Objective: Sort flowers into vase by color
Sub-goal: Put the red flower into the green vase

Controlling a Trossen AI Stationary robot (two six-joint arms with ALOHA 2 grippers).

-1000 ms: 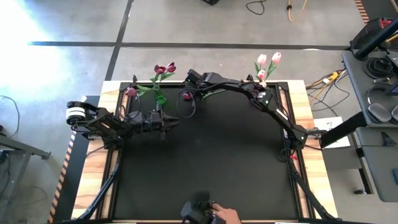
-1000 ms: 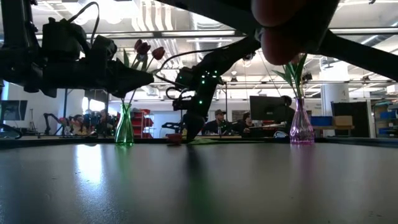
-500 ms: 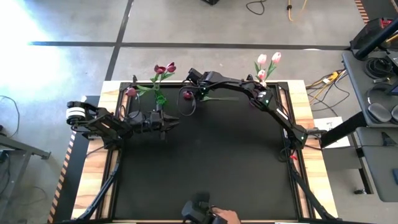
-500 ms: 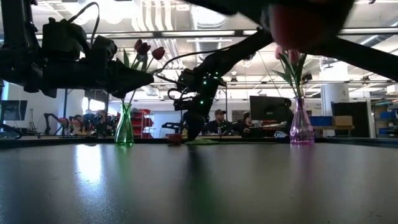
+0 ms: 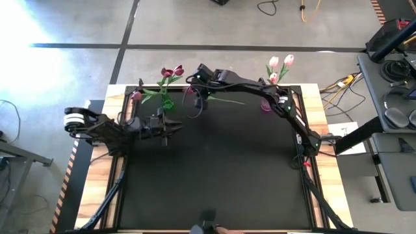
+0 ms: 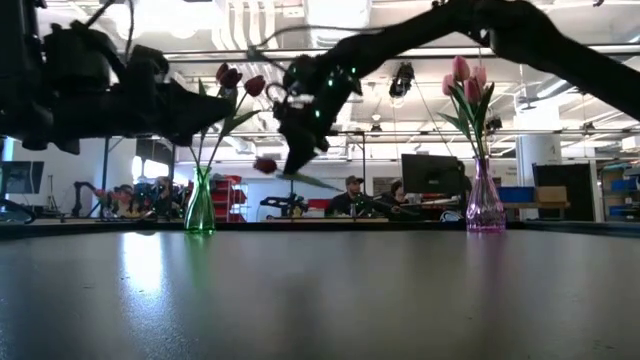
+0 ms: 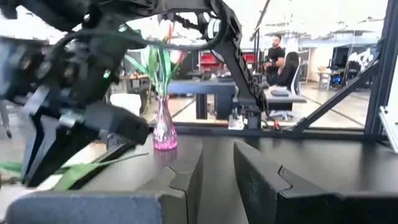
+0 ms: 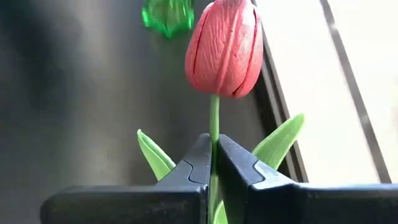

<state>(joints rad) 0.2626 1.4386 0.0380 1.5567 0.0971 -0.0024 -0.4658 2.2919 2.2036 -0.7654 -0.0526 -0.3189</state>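
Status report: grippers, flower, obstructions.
Right gripper shut on red tulip, lifted off the table near green vase. Left gripper open, waiting beside it. Nothing visibly blocking.

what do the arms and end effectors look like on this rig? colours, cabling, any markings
Both arms are dark, near black. The left arm has a white cylindrical section near its outer end. The right arm carries looped black cable and small green lights near its wrist. The right end effector and the left end effector each have two matte black blocky fingers. No markings are legible.

Tulip (image 8: pixel 224 50) stem btm behind pincer (image 8: pixel 212 163).
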